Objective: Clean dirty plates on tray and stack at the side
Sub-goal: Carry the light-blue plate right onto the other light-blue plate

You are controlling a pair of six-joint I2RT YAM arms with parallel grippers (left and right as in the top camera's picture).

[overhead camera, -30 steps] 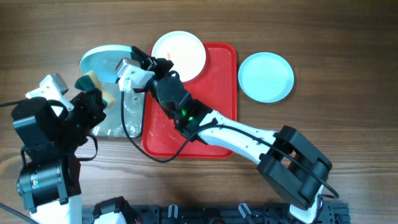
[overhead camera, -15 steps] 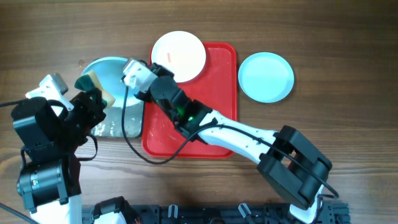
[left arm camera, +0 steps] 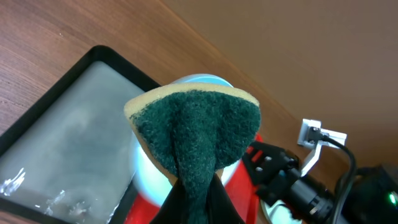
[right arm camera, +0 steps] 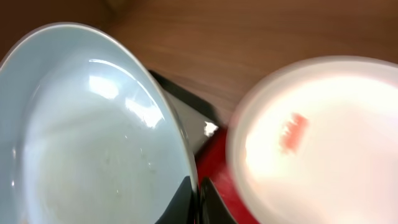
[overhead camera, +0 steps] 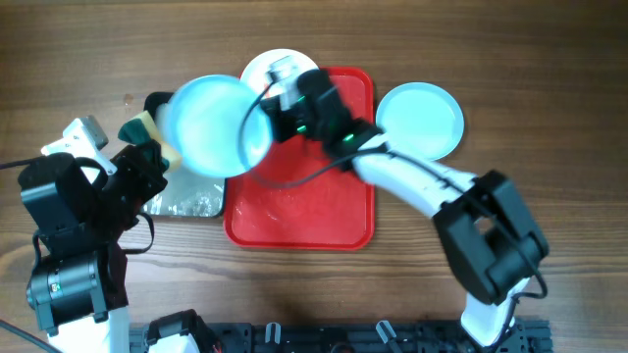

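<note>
Glossy blue plate (right arm camera: 81, 143) (wood-grain table (overhead camera: 549, 59))

I have the tray (overhead camera: 334, 211) mid-counter (overhead camera: 549, 59), with a first plate (overhead camera: 257, 67) on its far left corner. A second plate (overhead camera: 420, 120) lies right of the tray. The smaller tray (overhead camera: 186, 203) sits left of it. Above that one, my right hand (right arm camera: 198, 198) holds a third plate (overhead camera: 211, 126), and the sponge (overhead camera: 147, 127) is just to its left.

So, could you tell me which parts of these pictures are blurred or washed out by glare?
Right wrist view: the white plate is soft and nearly blown out, its red smear smudgy, and bright highlights sit on the held blue plate. Left wrist view: the green sponge is sharp, its fibres clear. Overhead view: evenly lit, that plate's rim slightly soft.
</note>
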